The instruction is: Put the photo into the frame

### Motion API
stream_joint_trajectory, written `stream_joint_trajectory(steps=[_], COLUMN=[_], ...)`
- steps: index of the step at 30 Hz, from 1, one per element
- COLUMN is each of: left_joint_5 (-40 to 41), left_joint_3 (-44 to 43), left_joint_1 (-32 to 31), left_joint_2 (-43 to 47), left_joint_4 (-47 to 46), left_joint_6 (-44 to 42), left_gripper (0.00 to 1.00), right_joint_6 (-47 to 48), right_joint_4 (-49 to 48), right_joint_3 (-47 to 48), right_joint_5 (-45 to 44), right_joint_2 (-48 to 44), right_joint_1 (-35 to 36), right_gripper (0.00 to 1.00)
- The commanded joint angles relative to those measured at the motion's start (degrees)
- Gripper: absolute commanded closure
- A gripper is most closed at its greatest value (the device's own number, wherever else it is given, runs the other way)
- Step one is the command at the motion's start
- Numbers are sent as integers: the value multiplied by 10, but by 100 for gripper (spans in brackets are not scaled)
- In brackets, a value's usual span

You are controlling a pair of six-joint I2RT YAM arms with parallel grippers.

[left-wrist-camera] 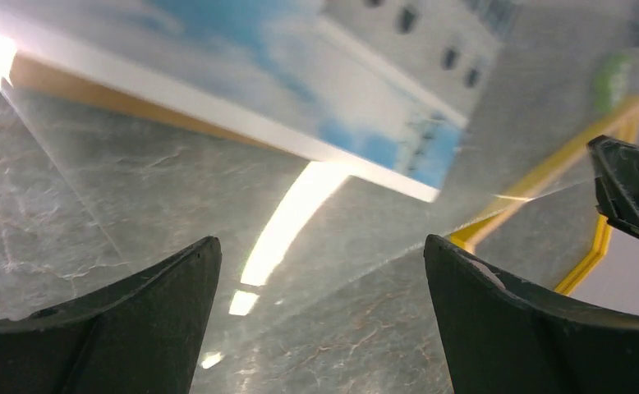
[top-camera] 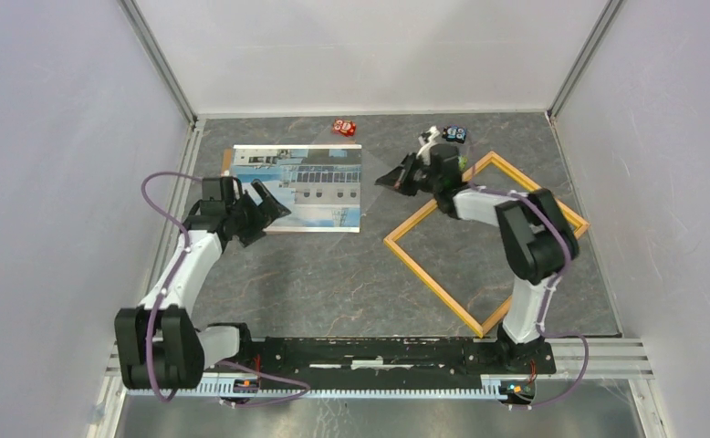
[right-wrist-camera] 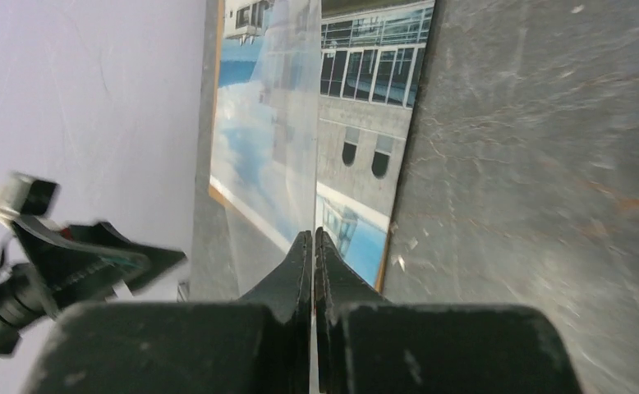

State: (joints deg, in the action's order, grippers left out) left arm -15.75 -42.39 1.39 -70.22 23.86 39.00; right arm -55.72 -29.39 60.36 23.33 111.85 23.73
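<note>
Right wrist view: a clear sheet (right-wrist-camera: 287, 123) is clamped by the right gripper (right-wrist-camera: 313, 235). The left gripper (left-wrist-camera: 320, 240) is held open.

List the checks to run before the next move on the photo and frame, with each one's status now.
1. Right hand shut on the clear sheet: ok.
2. Left hand open: ok.
3. Photo free of the sheet: not ok, the sheet overlaps it.
4. Frame clear of arms: not ok, the right arm crosses above it.
5. Photo inside frame: not ok, they lie apart.
</note>
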Motion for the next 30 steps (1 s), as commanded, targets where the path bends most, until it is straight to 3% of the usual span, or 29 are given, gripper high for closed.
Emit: stream_joint_trajectory(steps=[1,3,6,9,12,16,22,25,28,30], left_joint_5=[15,11,11,10,37,25,-20,-33,-42,-54], left_joint_3=[-71,-88,-112,-135,-157,-148,-108,-100,-104,-112], left_joint_1=[-42,-72,-121,-173,-240,-287,-290,-291,-290,-291], left_joint_2=[63,69,61,45,31,38,42,40,32,21], left_joint_4=[47,49,52,63,81,68,13,-5,-11,-13], left_joint_6=[-60,-62,-71,-86,-116,-129,-105,-92,-92,-96], left_gripper=[0,0,0,0,0,0,0,0,0,0], right_joint_6=[129,205,341,422,493,501,481,469,446,421], right_joint_4=[219,329,476,503,560,550,531,513,466,424], right_joint_3=[-3,-4,-16,-49,-19,15,77,28,-63,-130], right_joint_5=[174,234,239,245,199,166,155,105,97,110], right_joint_2=[-85,-102,-126,-134,-97,-53,-18,-82,-160,-202], right_joint_1=[-77,-115,-175,-232,-284,-322,-324,-325,-326,-326], right_gripper=[100,100,100,100,100,95,59,32,13,7])
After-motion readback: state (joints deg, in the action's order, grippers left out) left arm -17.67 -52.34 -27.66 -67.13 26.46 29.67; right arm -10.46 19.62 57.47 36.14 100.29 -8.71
